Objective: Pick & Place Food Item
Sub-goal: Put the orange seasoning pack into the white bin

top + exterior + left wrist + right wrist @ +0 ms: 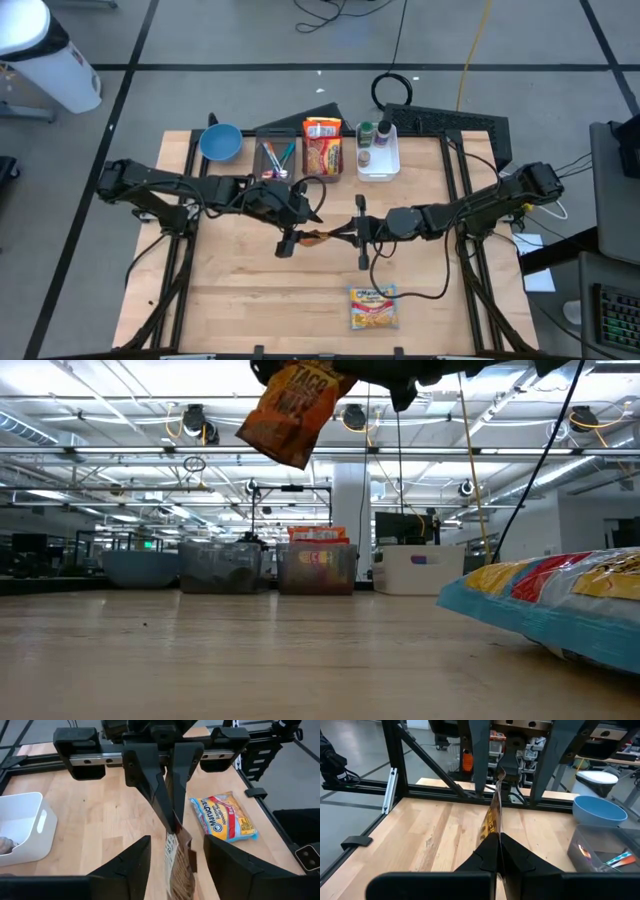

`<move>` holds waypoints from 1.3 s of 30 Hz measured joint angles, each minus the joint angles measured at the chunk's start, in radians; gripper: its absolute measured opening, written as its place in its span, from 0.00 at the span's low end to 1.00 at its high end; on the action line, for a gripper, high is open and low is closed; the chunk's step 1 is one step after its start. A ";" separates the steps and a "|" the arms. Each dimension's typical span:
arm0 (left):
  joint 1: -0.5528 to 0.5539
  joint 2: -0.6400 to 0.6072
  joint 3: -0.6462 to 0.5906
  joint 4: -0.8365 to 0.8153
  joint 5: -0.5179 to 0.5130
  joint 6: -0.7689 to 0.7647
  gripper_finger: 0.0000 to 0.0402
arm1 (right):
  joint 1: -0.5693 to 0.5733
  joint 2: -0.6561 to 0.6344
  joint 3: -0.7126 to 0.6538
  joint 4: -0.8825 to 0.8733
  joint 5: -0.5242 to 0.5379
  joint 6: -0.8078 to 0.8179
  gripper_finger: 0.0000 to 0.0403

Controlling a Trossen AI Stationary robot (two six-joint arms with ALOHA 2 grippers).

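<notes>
With the taco seasoning packet (312, 238) hung above the middle of the bench (240, 290), pinched in the right pincer (498, 842), the spread left pincer (175, 855) is best pressed fully onto its free end before the right one is released.

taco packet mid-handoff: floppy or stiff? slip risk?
Likely floppy: the taco packet hangs tilted and creased from the right gripper, pinched by one edge. Probably light, since that thin edge grip carries it. Slip risk seems moderate: the film looks glossy, and the left gripper is open around it, not yet clamped.
</notes>
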 joint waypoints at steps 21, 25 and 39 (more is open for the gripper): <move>0.010 0.000 -0.002 -0.012 0.000 0.000 0.08 | 0.000 0.000 0.000 0.014 0.001 -0.008 0.00; 0.010 0.000 -0.002 -0.011 0.000 0.021 0.02 | 0.000 0.000 0.000 0.014 0.001 -0.008 0.00; 0.009 -0.001 -0.002 -0.009 0.016 0.056 0.01 | 0.000 0.000 0.000 0.034 -0.003 -0.031 0.03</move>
